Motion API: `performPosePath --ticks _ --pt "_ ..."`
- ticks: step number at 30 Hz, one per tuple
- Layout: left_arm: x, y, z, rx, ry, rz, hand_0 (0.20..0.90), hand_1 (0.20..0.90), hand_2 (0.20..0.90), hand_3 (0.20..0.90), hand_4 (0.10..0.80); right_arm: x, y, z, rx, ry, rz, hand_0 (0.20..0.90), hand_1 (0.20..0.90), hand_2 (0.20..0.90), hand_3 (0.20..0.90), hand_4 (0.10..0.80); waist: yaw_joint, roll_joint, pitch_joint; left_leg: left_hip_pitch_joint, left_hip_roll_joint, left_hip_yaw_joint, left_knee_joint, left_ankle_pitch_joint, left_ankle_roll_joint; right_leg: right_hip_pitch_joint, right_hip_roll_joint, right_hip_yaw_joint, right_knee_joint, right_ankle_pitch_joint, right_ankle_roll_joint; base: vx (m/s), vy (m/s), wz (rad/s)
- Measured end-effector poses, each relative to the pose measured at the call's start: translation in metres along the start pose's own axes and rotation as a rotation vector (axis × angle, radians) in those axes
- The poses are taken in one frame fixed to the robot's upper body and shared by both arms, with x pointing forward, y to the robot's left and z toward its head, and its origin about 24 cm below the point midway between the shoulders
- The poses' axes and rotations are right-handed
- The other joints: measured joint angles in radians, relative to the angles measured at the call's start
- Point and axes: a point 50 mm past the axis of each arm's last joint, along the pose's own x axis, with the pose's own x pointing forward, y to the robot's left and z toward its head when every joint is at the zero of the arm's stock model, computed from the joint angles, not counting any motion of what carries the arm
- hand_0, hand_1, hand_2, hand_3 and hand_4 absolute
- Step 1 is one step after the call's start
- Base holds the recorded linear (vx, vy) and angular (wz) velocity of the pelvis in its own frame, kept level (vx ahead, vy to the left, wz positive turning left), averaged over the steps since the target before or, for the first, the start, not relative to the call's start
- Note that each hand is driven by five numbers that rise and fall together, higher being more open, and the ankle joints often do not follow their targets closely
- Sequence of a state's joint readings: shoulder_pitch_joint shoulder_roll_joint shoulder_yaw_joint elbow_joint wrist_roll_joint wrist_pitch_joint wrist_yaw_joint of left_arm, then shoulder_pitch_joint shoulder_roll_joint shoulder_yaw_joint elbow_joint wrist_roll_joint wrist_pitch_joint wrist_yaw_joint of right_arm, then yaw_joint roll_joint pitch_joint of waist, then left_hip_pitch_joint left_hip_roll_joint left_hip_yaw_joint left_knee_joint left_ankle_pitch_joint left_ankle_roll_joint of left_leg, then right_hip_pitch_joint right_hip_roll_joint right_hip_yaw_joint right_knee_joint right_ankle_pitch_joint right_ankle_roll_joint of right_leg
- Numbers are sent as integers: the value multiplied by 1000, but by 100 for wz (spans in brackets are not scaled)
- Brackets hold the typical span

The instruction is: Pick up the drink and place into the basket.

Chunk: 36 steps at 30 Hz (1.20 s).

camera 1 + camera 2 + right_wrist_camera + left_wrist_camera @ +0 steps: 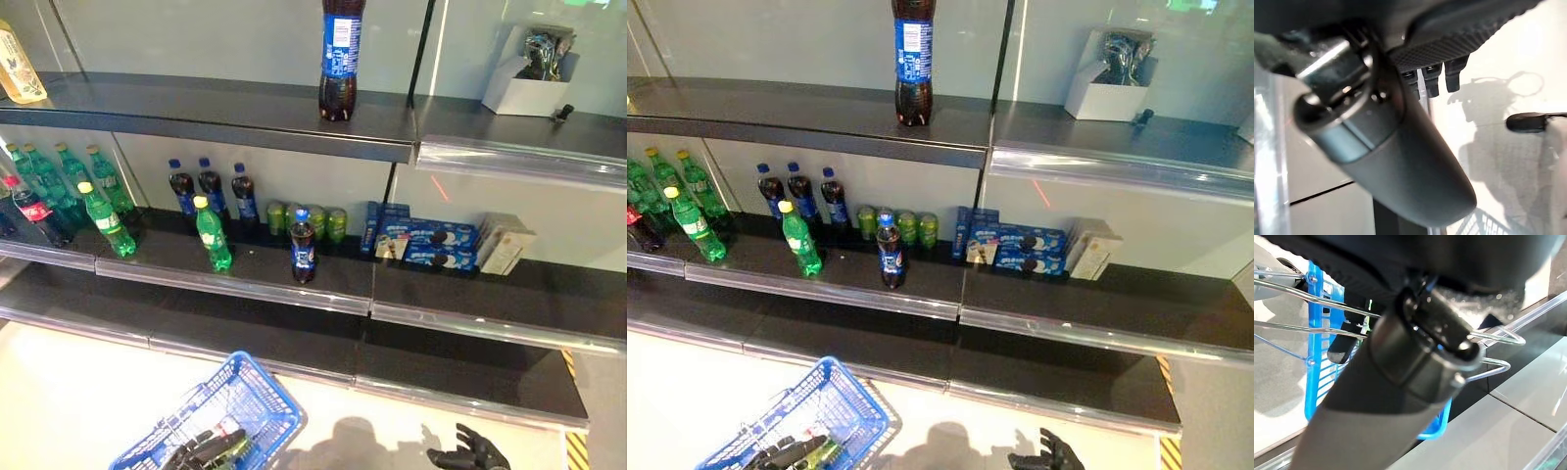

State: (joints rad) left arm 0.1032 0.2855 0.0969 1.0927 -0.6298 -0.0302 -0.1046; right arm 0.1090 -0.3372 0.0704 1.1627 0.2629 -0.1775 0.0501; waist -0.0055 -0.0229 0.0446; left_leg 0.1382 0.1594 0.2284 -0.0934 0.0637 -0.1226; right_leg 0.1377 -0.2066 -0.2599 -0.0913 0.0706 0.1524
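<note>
A blue wire basket (257, 394) hangs low at the left, over the pale floor. My left hand (204, 452) is curled round its wire handles (1493, 335). Something green (820, 454) shows inside the basket beside the hand. On the middle shelf, a small dark cola bottle with a blue label (303, 247) stands alone near the front edge. A green bottle (213, 235) stands to its left. A tall cola bottle (339, 59) stands on the top shelf. My right hand (470, 455) hangs low at the right, open and empty, well below the shelves.
Several green and dark bottles (210, 186) fill the shelf's left. Green cans (313, 221) and blue biscuit boxes (431, 245) sit further back and right. A white box (524, 88) rests on the top shelf. Shelf edges (235, 284) jut out towards me.
</note>
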Motion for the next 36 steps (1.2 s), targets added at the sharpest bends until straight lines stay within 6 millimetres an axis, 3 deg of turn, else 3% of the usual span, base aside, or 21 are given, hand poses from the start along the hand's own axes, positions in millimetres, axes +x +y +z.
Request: performPosePath --ticks 7,9,12,13,16,19,23,24,25,26,27,29,31,32,34,36 --pt "0 3 -1 0 12 -2 300 300 300 200 100 -4 5 -28 -10 183 36 900 900 900 900 800 6 1 -6 -1 1 -1 0 -1 -1 0 1 -2 0 1 2 5 -2 0" --pt "0 3 -1 1 12 -2 300 300 300 200 100 -4 6 -29 -9 189 43 869 869 869 864 764 6 1 -6 0 1 -2 0 -1 -1 0 1 -2 0 1 2 0 0 0" --pt "0 3 0 4 12 -5 300 300 300 200 100 -4 7 -28 -17 187 49 900 900 900 900 800 8 1 -6 -1 2 -3 0 -1 -1 1 2 -2 0 0 1 -9 -14 1" --pt "1 2 0 5 11 -6 300 300 300 200 100 -4 7 -27 -19 185 51 869 869 869 864 764 9 1 -7 -1 2 -5 0 -1 -1 2 2 -3 1 0 1 -46 -59 3" --pt "1 0 2 10 8 -12 300 300 300 200 100 -3 9 -24 -29 177 62 867 867 867 862 762 13 2 -6 -5 3 -24 0 1 -2 -2 4 -3 19 -7 0 -143 -103 8" --pt "5 -10 8 42 -1 -41 300 300 300 200 100 1 15 -16 -65 151 94 860 860 860 853 753 27 8 2 -41 11 -80 15 13 -14 -54 8 -7 115 -51 -4 -286 -184 17" --pt "12 -40 28 51 -66 -122 300 300 300 200 100 12 26 26 -113 10 134 860 860 860 853 753 60 36 76 -130 32 -188 43 43 -34 -128 29 -36 205 -86 -24 -261 -153 44" --pt "13 -48 33 50 -79 -140 300 300 300 200 100 14 30 38 -117 -40 144 858 858 858 851 751 55 54 100 -154 52 -171 31 63 -26 -127 29 -64 214 -92 -34 -266 -52 87" --pt "15 -57 41 55 -98 -164 300 300 300 200 100 15 33 47 -117 -81 149 858 858 858 851 751 52 66 119 -169 89 -70 8 49 0 -124 35 -100 215 -100 -46 -237 -20 117" --pt "16 -62 47 68 -111 -178 300 300 300 200 100 15 35 52 -118 -105 159 860 860 860 853 753 52 66 137 -182 116 48 1 5 66 -121 33 -133 218 -97 -54 -170 28 137" --pt "16 -71 56 81 -140 -211 300 300 300 200 100 15 34 56 -122 -122 157 858 858 858 851 751 48 61 161 -179 122 114 12 -16 96 -112 12 -168 216 -109 -63 -68 71 128" --pt "15 -76 58 97 -151 -238 300 300 300 200 100 16 29 66 -124 -144 132 858 858 858 851 751 23 64 185 -154 132 149 52 15 49 -85 -17 -235 212 -114 -59 -16 141 93" --pt "14 -70 43 101 -107 -230 300 300 300 200 100 14 17 63 -147 -139 104 858 858 858 851 751 -3 75 184 -76 116 203 108 17 60 -43 -49 -262 223 -126 -22 1 189 80" --pt "14 -72 38 114 -97 -243 300 300 300 200 100 13 8 57 -155 -123 81 858 858 858 851 751 -18 79 178 -50 101 223 92 20 -15 -28 -61 -257 244 -138 2 52 250 93" --pt "14 -72 40 128 -101 -247 300 300 300 200 100 10 2 41 -137 -73 63 858 858 858 851 751 -7 48 172 -54 48 215 70 32 -10 -13 -97 -251 220 -119 40 90 306 58" --pt "14 -68 40 128 -99 -236 300 300 300 200 100 9 3 31 -120 -43 61 855 855 855 848 748 5 27 161 -54 25 215 64 27 0 6 -108 -251 188 -106 53 140 361 26"
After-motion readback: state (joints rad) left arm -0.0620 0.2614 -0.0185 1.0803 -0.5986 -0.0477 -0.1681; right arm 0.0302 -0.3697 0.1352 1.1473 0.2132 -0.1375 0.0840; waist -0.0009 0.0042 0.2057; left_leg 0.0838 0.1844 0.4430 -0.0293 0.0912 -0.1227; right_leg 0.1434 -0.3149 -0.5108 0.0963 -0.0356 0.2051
